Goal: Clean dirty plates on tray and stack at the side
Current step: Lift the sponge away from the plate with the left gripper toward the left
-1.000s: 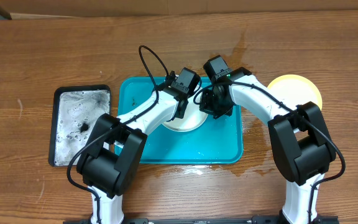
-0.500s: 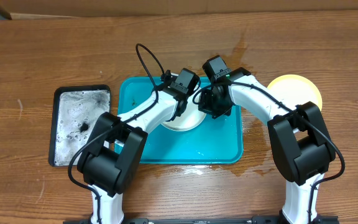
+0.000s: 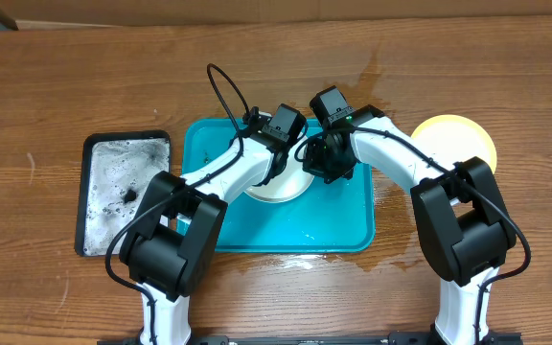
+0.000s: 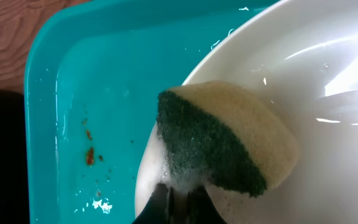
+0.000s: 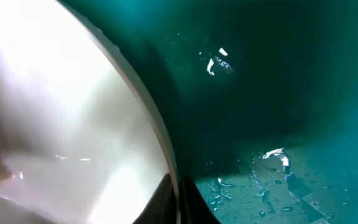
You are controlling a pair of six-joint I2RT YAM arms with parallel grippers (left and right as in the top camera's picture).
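The white plate [image 3: 279, 191] is mostly hidden overhead.

A plate [image 3: 281, 190] was set in the tray [image 3: 348, 225], with a sponge [image 4: 222, 140] held against it. A smaller tray [image 3: 123, 192] was placed to the left, and a second plate [image 3: 458, 134] to the right, on the table [image 3: 65, 86].

The left arm [image 3: 220, 174] and right arm [image 3: 396, 153] reach from the lower edge to upper centre, wrists close together. The left tool [image 4: 179, 198] is clamped on a sponge [image 4: 229, 137]. The right tool [image 5: 178, 196] pinches a plate [image 5: 73, 112] rim.
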